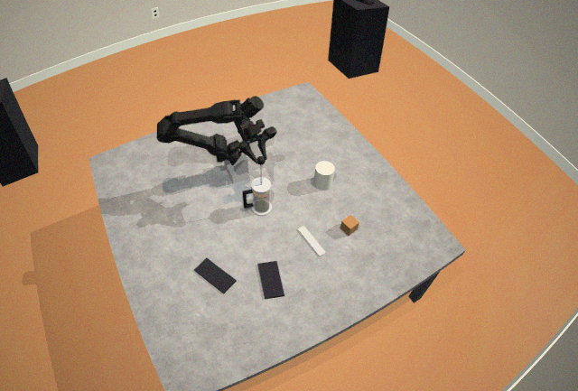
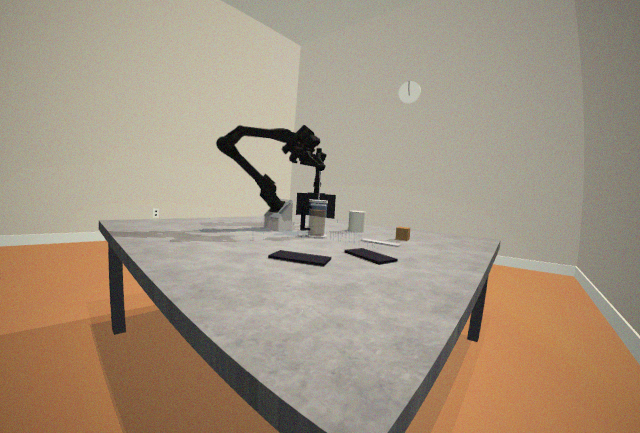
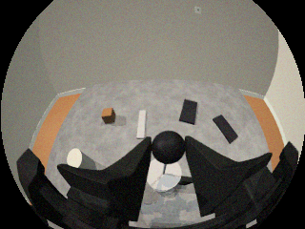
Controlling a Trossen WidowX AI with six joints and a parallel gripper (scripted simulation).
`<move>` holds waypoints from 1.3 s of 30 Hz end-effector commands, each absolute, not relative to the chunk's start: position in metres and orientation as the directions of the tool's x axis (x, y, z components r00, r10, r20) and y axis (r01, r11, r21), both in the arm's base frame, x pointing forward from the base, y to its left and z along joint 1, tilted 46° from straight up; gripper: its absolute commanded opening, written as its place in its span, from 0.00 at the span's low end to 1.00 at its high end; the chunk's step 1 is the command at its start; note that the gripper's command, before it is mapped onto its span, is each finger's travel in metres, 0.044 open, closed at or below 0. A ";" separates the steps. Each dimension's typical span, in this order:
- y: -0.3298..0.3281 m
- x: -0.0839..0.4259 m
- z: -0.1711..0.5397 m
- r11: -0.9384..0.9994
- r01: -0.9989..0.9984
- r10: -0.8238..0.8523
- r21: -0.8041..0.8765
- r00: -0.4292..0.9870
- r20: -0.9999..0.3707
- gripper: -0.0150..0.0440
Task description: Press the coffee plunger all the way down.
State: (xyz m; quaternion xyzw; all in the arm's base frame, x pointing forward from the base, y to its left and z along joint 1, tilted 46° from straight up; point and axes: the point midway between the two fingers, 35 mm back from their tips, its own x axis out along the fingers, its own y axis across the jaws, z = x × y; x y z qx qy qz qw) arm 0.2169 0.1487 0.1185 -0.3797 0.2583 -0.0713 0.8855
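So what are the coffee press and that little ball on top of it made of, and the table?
The coffee press looks like clear glass: a brownish fill shows through its wall, and it has a dark handle, perhaps plastic. The knob, gripped by the gripper, is matte black, so plastic or rubber by its dull look. The table top looks like mottled grey stone or concrete.

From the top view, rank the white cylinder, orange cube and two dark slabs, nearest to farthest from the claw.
Claw is shut on the plunger knob.
1. White cylinder, beside the press.
2. Orange cube, beyond it.
3. Dark slabs, near edge; too close to call.
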 end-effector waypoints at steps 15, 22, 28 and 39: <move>0.126 0.219 0.091 0.700 -0.079 -0.332 -0.710 0.844 -0.421 0.47; 0.119 0.220 0.082 0.700 -0.080 -0.332 -0.710 0.843 -0.423 0.47; 0.112 0.221 0.074 0.700 -0.080 -0.332 -0.709 0.843 -0.423 0.47; 0.100 0.222 0.061 0.700 -0.081 -0.331 -0.709 0.844 -0.422 0.47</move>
